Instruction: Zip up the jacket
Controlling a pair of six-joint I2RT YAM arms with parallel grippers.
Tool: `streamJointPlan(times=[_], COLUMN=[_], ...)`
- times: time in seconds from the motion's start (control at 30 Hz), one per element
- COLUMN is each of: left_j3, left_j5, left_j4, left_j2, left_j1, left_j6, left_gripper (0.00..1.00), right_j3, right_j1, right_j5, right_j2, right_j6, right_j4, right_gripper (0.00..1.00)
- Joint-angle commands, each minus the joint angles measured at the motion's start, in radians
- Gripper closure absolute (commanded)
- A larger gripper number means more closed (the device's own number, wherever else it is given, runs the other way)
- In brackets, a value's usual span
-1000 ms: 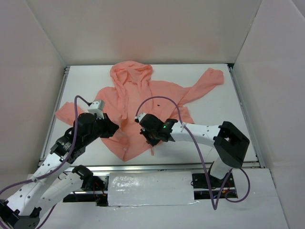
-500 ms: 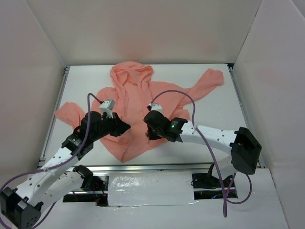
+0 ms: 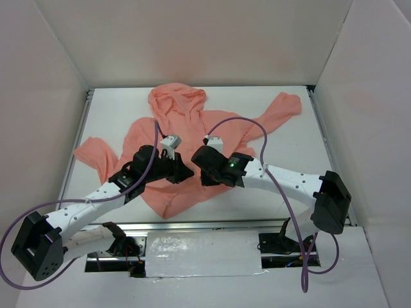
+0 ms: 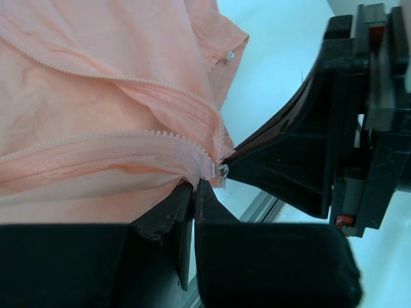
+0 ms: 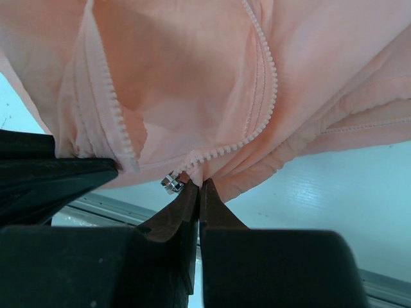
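A salmon-pink thin fabric hooded jacket (image 3: 212,125) lies spread front-up on the flat white table (image 3: 289,167). Its hood (image 3: 176,99) points to the far wall, one long sleeve (image 3: 93,154) trails off at the left, and the other (image 3: 279,109) reaches toward the far right corner. Coming in from the left, the black two-finger left gripper (image 4: 194,187) has its fingers pressed together on the jacket's lower front edge, with a fold of pink cloth pinched at the tips, just beside the small silver metal slider (image 4: 220,171). Just to the right, tip to tip with it, the black two-finger right gripper (image 5: 198,186) is likewise clamped shut on the hem next to that slider. In both wrist views the two rows of pale pink zipper teeth (image 4: 128,138) run apart from each other, so the front is open. The task looks barely started: both hem ends are gripped at the bottom of the zipper, but the rows are not joined. Whether the loose end is seated in the slider cannot be told. The whole pull toward the collar is left.
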Motion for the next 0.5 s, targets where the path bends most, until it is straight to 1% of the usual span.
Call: streamJointPlan(times=[0.0, 0.1, 0.23, 0.3, 0.33, 0.47], left_j3=[0.03, 0.023, 0.018, 0.021, 0.02, 0.006], left_j5=[0.015, 0.009, -0.003, -0.037, -0.077, -0.132], left_j4=[0.092, 0.1, 0.112, 0.104, 0.098, 0.098], left_j2=[0.007, 0.017, 0.03, 0.033, 0.027, 0.0], left_j1=[-0.024, -0.04, -0.055, -0.069, -0.075, -0.095], left_j6=[0.052, 0.059, 0.056, 0.063, 0.063, 0.066], left_gripper=[1.0, 1.0, 1.0, 1.0, 1.0, 1.0], right_j3=[0.008, -0.007, 0.024, 0.039, 0.037, 0.01], right_j1=[0.009, 0.009, 0.007, 0.009, 0.009, 0.009], right_j5=[-0.012, -0.023, -0.023, -0.035, -0.038, -0.049], right_j2=[-0.023, -0.031, 0.001, 0.015, 0.012, -0.011], right_j6=[0.014, 0.024, 0.036, 0.04, 0.045, 0.063], right_j4=[-0.031, -0.006, -0.037, -0.054, -0.046, -0.025], right_gripper=[1.0, 1.0, 1.0, 1.0, 1.0, 1.0])
